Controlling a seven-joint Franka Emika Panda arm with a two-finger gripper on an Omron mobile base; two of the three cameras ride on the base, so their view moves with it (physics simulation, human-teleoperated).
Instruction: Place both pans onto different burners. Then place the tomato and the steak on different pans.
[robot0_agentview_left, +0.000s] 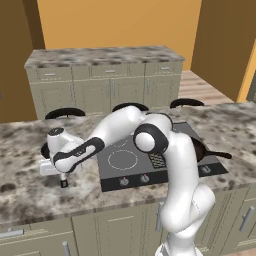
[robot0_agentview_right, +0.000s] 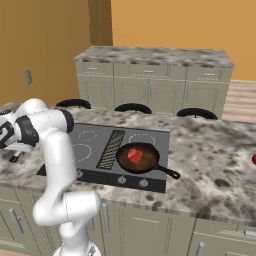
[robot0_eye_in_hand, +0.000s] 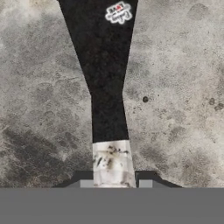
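Note:
The all-black pan's long handle (robot0_eye_in_hand: 107, 83) runs up the hand view, and its light tip (robot0_eye_in_hand: 112, 162) sits between my gripper's (robot0_eye_in_hand: 116, 183) fingers, which are shut on it. That gripper (robot0_agentview_left: 64, 181) hangs low over the counter left of the cooktop (robot0_agentview_left: 165, 172). A white-ringed burner (robot0_agentview_left: 122, 160) lies to its right. The brown pan (robot0_agentview_right: 142, 161) rests on the cooktop's front right burner with the steak (robot0_agentview_right: 135, 156) lying in it. The tomato (robot0_agentview_right: 254, 159) shows as a red spot at the far right of the counter.
The marble counter (robot0_agentview_left: 30, 195) stretches left of the cooktop. Small knobs (robot0_agentview_right: 121, 180) line the cooktop's front edge, and a ribbed grill strip (robot0_agentview_right: 111, 149) divides it. Black stools (robot0_agentview_left: 65, 113) stand behind the counter. The brown pan's handle (robot0_agentview_right: 167, 172) points right and forward.

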